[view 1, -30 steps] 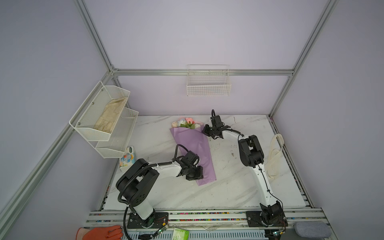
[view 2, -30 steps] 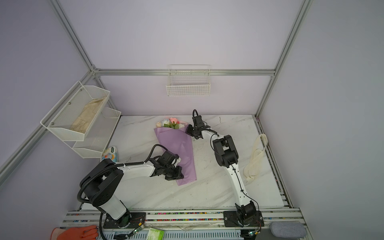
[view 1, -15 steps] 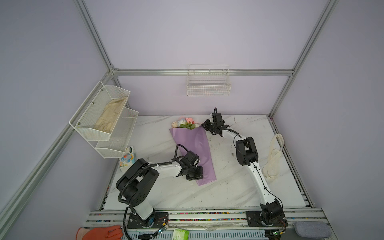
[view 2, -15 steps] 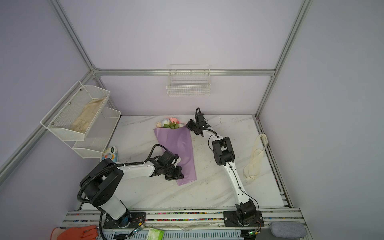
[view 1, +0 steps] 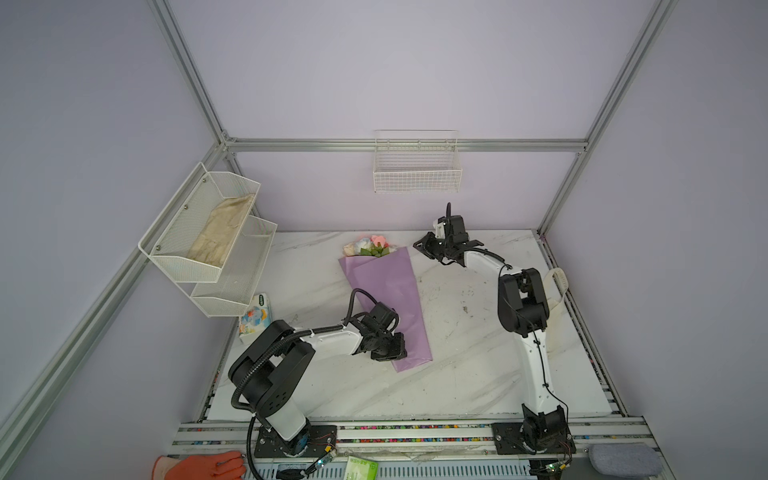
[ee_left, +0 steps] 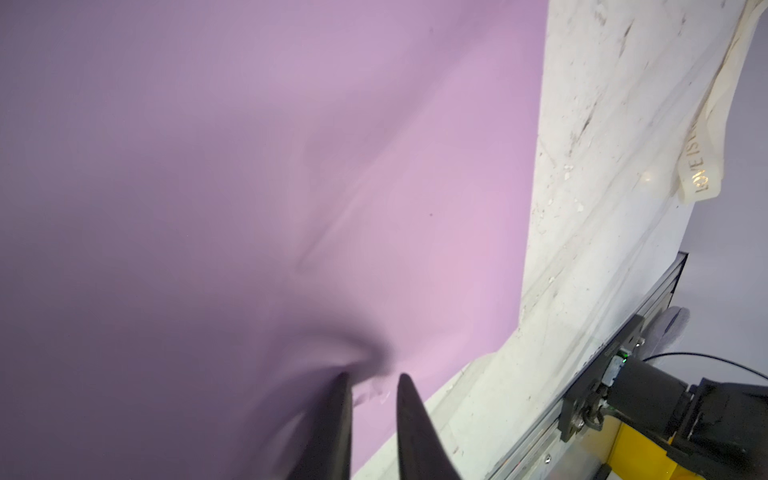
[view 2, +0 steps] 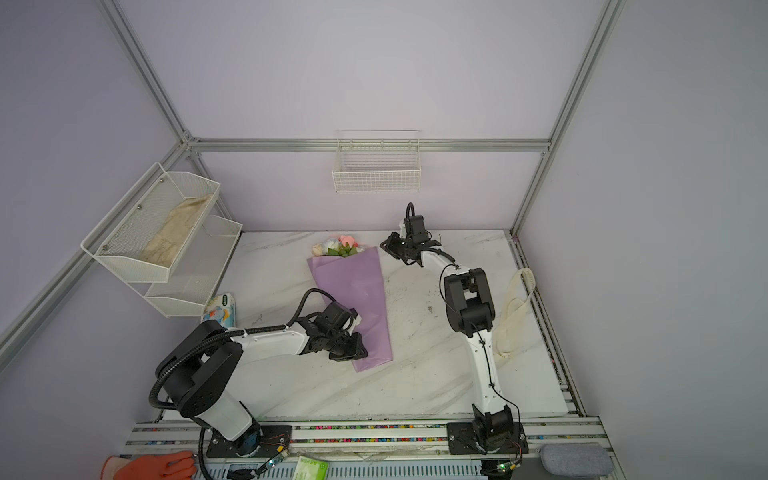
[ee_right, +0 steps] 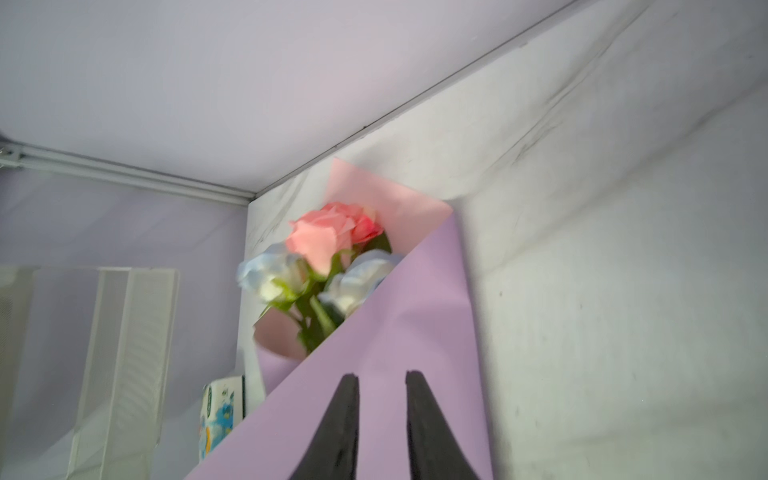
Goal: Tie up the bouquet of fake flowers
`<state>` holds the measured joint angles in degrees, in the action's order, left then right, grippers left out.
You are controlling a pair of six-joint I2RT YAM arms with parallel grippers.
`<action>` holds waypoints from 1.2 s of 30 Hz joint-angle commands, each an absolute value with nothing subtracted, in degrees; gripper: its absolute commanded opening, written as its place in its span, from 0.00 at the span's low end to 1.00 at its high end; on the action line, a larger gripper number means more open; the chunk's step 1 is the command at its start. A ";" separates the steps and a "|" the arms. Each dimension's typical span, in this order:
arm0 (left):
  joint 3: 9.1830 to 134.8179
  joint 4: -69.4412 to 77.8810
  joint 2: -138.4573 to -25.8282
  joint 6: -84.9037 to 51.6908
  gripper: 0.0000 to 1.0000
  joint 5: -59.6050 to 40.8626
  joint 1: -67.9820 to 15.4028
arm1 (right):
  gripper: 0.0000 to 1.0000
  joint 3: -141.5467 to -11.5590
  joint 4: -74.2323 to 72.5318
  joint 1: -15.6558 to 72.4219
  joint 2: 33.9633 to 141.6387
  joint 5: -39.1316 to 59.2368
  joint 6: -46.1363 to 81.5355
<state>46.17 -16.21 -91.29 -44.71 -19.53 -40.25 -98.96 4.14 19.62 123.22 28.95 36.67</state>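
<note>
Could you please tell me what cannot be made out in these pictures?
- Bouquet lower stems: hidden inside the lilac wrapping paper, every view.
- Left gripper fingertips: covered by its own body in both top views.
- Ribbon lettering: too small in top views; folded away after "LOVE IS" in the left wrist view.

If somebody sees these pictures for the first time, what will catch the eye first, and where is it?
The bouquet, a lilac paper cone, lies in the middle of the table with its roses toward the back wall. The left gripper is at its narrow near end and the right gripper beside the flower end, both with jaws apart. A cream ribbon lies along the table's right edge.
</note>
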 commanded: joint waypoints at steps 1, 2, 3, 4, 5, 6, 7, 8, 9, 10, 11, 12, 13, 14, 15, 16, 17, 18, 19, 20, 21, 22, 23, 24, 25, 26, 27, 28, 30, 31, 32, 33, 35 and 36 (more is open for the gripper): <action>51.73 -20.07 -85.54 -43.72 0.37 -15.31 -39.78 | 0.28 -86.97 3.02 19.89 116.08 27.22 31.38; 52.16 -20.94 -83.73 -43.44 0.40 -14.14 -39.33 | 0.29 -83.76 3.23 19.89 114.22 27.40 30.69; 52.67 -22.42 -82.12 -43.60 0.45 -12.34 -38.69 | 0.31 -81.13 4.03 19.93 112.47 26.95 28.89; 53.01 -23.97 -81.57 -44.32 0.52 -10.50 -38.03 | 0.33 -78.59 3.96 20.15 111.24 26.68 28.74; 53.33 -25.51 -78.59 -45.45 0.60 -8.25 -36.91 | 0.36 -75.79 3.24 20.44 109.72 26.92 28.49; 53.35 -26.55 -77.55 -45.31 0.64 -6.63 -35.66 | 0.38 -73.57 2.70 20.74 108.70 27.24 28.15; 53.23 -26.99 -76.82 -44.86 0.67 -5.54 -34.30 | 0.39 -71.99 2.46 21.03 108.09 27.56 28.09; 52.82 -26.90 -76.30 -44.89 0.72 -4.98 -32.25 | 0.40 -70.68 2.50 21.38 107.75 27.66 27.99; 52.25 -25.83 -76.27 -45.73 0.76 -6.39 -29.44 | 0.42 -70.03 2.91 21.87 107.66 27.66 27.57; 51.69 -24.08 -76.71 -45.89 0.77 -8.86 -27.25 | 0.43 -69.55 3.27 22.34 107.80 27.39 27.24; 51.50 -22.22 -77.58 -45.99 0.78 -11.10 -24.47 | 0.44 -69.15 3.66 22.98 108.05 26.85 26.80; 51.85 -21.15 -78.75 -46.52 0.79 -13.54 -22.32 | 0.45 -68.99 4.11 23.68 108.55 26.68 26.18; 52.30 -19.92 -80.01 -46.22 0.80 -16.57 -20.58 | 0.46 -69.34 4.85 24.23 109.16 25.95 25.83; 52.99 -18.31 -82.04 -45.92 0.81 -19.67 -19.26 | 0.47 -69.98 5.99 24.90 109.87 25.23 25.16; 53.78 -17.86 -83.67 -46.54 0.81 -20.60 -18.78 | 0.48 -70.50 6.19 25.95 110.46 25.45 24.35; 54.20 -17.19 -84.37 -47.04 0.82 -21.05 -18.55 | 0.48 -71.03 6.42 26.78 111.01 25.51 24.01; 54.18 -16.19 -84.95 -47.56 0.83 -21.36 -18.46 | 0.48 -71.67 7.04 27.66 111.75 24.47 24.22; 53.99 -15.11 -85.39 -48.22 0.86 -21.40 -18.31 | 0.49 -72.23 8.19 28.44 112.54 22.60 24.39; 53.61 -13.66 -85.84 -48.70 0.88 -21.81 -18.11 | 0.49 -72.49 8.53 29.10 113.19 22.03 24.26; 53.36 -12.18 -86.68 -49.18 0.90 -22.53 -17.77 | 0.50 -72.55 8.38 29.80 113.83 22.26 24.65; 53.43 -11.58 -87.77 -49.66 0.92 -22.67 -17.39 | 0.50 -72.49 8.02 30.71 114.28 22.14 25.23; 53.65 -11.12 -88.86 -50.06 0.92 -23.36 -16.92 | 0.51 -72.51 8.16 31.52 114.47 21.05 25.52; 53.61 -10.07 -89.89 -50.67 0.92 -24.44 -16.41 | 0.51 -72.51 8.42 32.20 114.54 19.76 25.68; 53.41 -9.31 -90.76 -51.31 0.91 -24.70 -16.17 | 0.51 -72.20 8.15 32.48 114.47 19.25 26.43; 53.14 -8.39 -91.39 -51.63 0.89 -24.46 -15.88 | 0.51 -71.51 7.22 32.44 114.02 19.49 27.06; 53.01 -7.66 -92.26 -51.81 0.86 -24.78 -15.43 | 0.51 -70.70 6.41 32.44 113.19 20.27 27.51; 53.00 -7.03 -93.13 -51.94 0.81 -25.36 -14.93 | 0.51 -69.74 5.76 32.43 111.89 19.65 28.17; 53.00 -6.58 -93.87 -51.94 0.78 -25.57 -14.58 | 0.51 -69.21 5.99 32.35 110.48 18.82 28.41; 53.21 -5.67 -95.80 -51.64 0.64 -26.31 -13.93 | 0.51 -68.13 7.84 32.24 107.06 17.78 28.92; 53.43 -5.21 -96.81 -51.25 0.57 -27.18 -13.73 | 0.50 -67.09 8.29 32.25 105.65 17.75 29.17; 53.91 -5.33 -97.76 -50.87 0.49 -27.51 -13.50 | 0.44 -66.02 8.78 32.26 104.16 18.34 28.76; 54.12 -5.31 -98.55 -50.49 0.42 -27.52 -13.45 | 0.40 -64.84 9.51 32.25 103.13 18.82 27.70; 54.72 -6.06 -100.01 -49.69 0.36 -27.17 -13.23 | 0.26 -63.24 11.13 32.58 102.23 20.59 27.59; 54.92 -6.28 -100.63 -49.20 0.34 -27.24 -13.18 | 0.21 -61.95 11.16 32.92 101.82 21.62 27.76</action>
